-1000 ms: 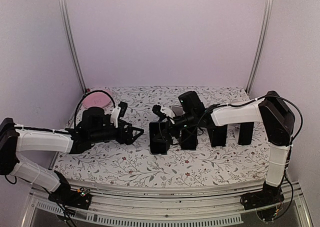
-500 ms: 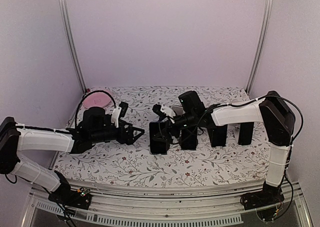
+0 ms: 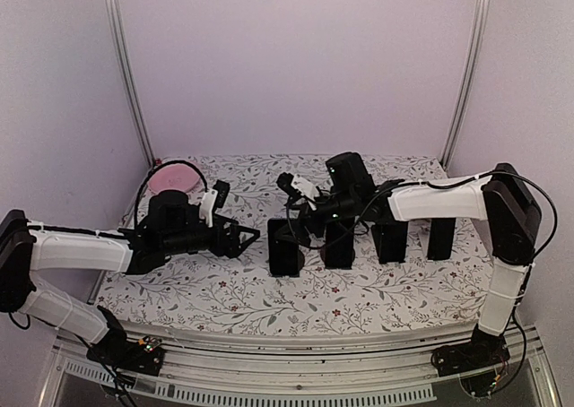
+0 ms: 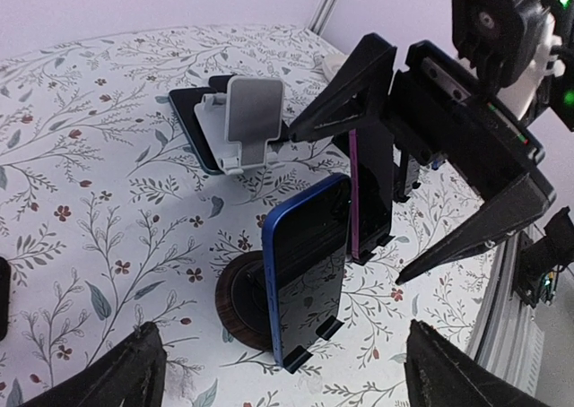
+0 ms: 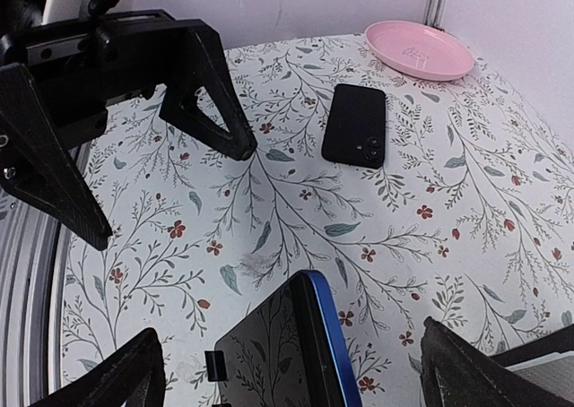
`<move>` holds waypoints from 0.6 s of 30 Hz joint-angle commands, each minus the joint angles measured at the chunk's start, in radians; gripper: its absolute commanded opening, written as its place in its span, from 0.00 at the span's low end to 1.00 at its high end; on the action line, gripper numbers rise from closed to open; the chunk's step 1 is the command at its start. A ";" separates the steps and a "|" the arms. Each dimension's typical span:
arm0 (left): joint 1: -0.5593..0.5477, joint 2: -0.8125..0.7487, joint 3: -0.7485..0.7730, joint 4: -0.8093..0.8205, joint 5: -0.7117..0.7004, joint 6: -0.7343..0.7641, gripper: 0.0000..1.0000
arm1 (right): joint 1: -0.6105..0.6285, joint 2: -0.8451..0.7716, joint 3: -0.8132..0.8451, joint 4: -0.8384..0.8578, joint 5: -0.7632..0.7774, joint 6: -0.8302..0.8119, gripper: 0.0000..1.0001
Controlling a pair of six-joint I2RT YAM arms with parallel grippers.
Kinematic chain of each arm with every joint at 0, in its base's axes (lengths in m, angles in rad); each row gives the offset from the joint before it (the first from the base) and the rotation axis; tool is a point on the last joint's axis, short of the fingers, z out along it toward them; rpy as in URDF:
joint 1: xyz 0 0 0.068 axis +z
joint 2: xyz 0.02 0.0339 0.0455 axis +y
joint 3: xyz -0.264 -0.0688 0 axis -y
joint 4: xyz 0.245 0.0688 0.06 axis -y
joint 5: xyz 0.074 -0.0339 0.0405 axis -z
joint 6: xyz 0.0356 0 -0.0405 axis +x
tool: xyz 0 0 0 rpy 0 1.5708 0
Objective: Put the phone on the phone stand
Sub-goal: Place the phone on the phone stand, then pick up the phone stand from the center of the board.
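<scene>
- Table [image 3: 224,299]: covered by a floral cloth; everything below is carried on it.
- Right arm [image 3: 439,201]: stretched leftward over the middle of the table.
- Left arm [image 3: 81,250]: stretched rightward, low over the cloth.
- Right gripper [image 5: 289,328]: poised above the blue phone with its fingers spread wide. Nothing is gripped and the phone is not touched.
- Left gripper [image 3: 247,243]: pointed at the blue phone from the left, near it but apart, fingers spread wide. Nothing is held.
- Pink plate [image 5: 417,48]: set at the far left corner.
- Blue phone [image 4: 305,268]: stood upright, dark screen turned toward the front of the table, lower edge seated on the round stand. It is free of both grippers.
- Purple-edged phone [image 4: 372,192]: stood upright just behind and to the right of the blue phone.
- Black phone [image 5: 354,125]: laid flat, back upward, near the pink plate.
- Round stand [image 4: 235,313]: dark disc under the blue phone.
- White stand [image 4: 247,116]: folding type, seen farther back, overlapping a dark flat phone [image 4: 188,111]. Contact between them cannot be told.
</scene>
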 commanded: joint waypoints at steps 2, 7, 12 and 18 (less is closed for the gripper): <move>0.013 -0.043 -0.002 0.012 0.013 -0.024 0.93 | -0.006 -0.068 -0.010 -0.004 0.060 0.031 0.99; 0.013 -0.067 -0.021 0.016 0.012 -0.040 0.94 | -0.006 -0.118 -0.056 0.026 0.104 0.050 0.99; 0.012 -0.087 -0.040 0.030 0.010 -0.054 0.95 | -0.012 -0.154 -0.071 0.042 0.143 0.067 0.99; 0.013 -0.115 -0.054 0.031 -0.003 -0.061 0.97 | -0.020 -0.194 -0.108 0.062 0.201 0.100 0.99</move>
